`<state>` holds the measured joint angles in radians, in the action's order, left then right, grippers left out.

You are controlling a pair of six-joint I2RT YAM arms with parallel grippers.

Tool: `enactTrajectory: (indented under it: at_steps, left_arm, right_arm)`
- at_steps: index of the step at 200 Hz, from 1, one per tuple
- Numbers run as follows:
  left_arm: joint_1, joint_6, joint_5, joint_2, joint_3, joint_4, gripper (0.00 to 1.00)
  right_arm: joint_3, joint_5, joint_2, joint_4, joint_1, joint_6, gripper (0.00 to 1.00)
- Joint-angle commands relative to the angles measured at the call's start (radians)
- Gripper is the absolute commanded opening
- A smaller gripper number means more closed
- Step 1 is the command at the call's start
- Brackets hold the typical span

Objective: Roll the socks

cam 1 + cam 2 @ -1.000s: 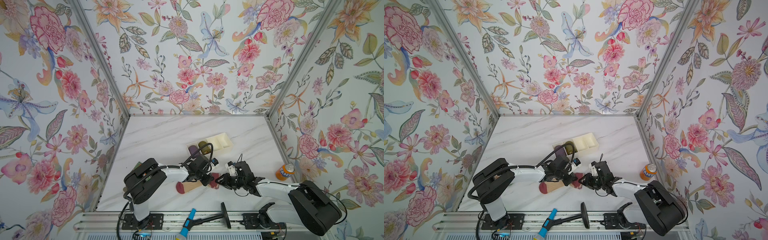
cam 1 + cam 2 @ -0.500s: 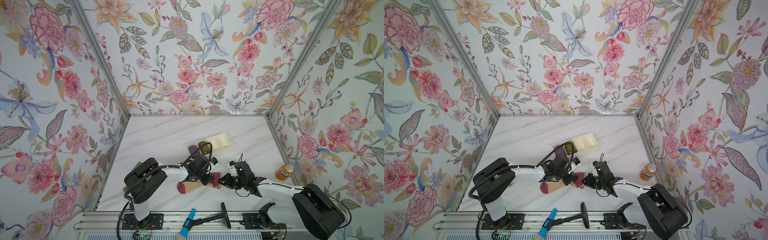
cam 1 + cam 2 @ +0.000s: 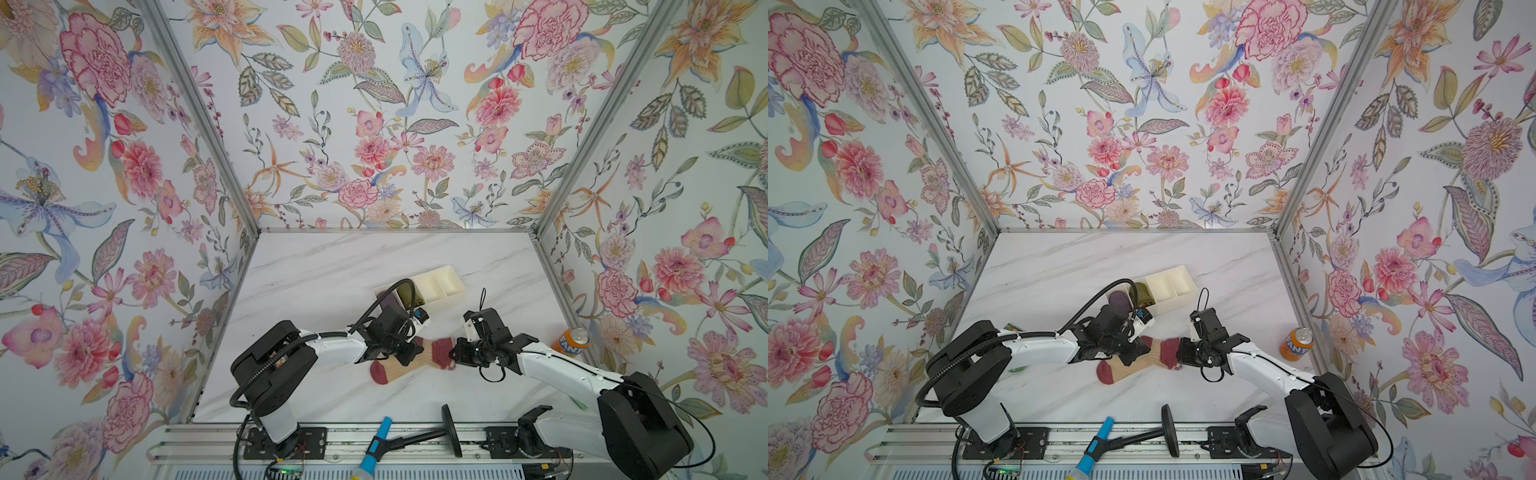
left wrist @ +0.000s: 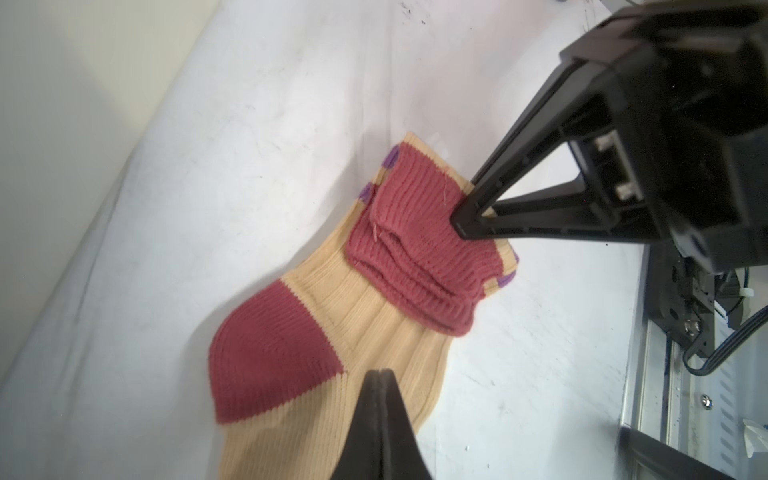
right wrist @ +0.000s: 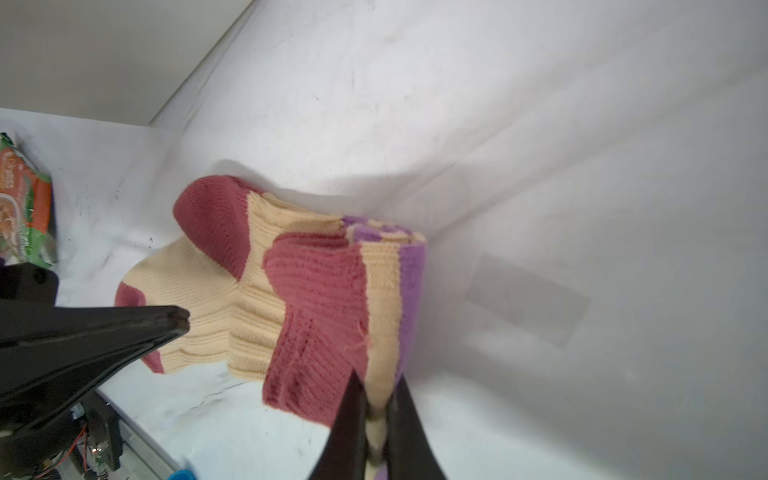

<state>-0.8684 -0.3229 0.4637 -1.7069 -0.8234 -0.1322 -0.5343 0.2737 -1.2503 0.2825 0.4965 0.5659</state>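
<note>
The socks (image 3: 397,368) lie flat near the table's front middle, peach-tan with a maroon toe, heel and cuff. The cuff end is folded back over the leg, and purple stripes show at the fold (image 5: 411,282). My right gripper (image 3: 454,357) is shut on the folded cuff edge, with tan knit pinched between its tips (image 5: 376,392). My left gripper (image 3: 409,358) is shut, with nothing between its tips. In the left wrist view it (image 4: 380,372) sits over the tan body of the socks (image 4: 374,316) beside the heel.
A cream divided tray (image 3: 451,297) stands just behind the grippers and holds a purple roll (image 3: 1120,300) and an olive roll (image 3: 1142,293). An orange soda can (image 3: 571,338) stands by the right wall. A snack packet (image 5: 25,208) lies at the left. A blue-handled tool (image 3: 374,444) rests on the front rail.
My right gripper's jaws have closed on the folded cuff of the socks. The left gripper has stayed shut in the same place on the socks.
</note>
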Motion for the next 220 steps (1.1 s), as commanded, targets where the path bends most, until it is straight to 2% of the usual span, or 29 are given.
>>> enactTrajectory:
  at_steps: [1, 88, 149, 200, 220]
  left_arm:
    - [0.011, -0.013, -0.027, 0.019, 0.037, 0.027, 0.02]
    - [0.02, -0.002, -0.052, -0.003, 0.067, 0.025, 0.0]
    - [0.023, -0.004, -0.045, 0.019, 0.07, 0.022, 0.0]
    - [0.034, -0.009, -0.037, 0.052, 0.084, 0.016, 0.0]
    - [0.04, -0.013, -0.036, 0.065, 0.092, 0.015, 0.0]
  right_arm:
    - [-0.06, -0.076, -0.025, 0.133, -0.003, -0.083, 0.1]
    - [-0.203, -0.283, -0.101, 0.336, 0.03, -0.171, 0.1]
    - [-0.309, -0.545, -0.203, 0.465, 0.121, -0.161, 0.08]
    - [-0.357, -0.67, -0.249, 0.516, 0.144, -0.137, 0.09]
    - [-0.37, -0.709, -0.247, 0.528, 0.19, -0.125, 0.08]
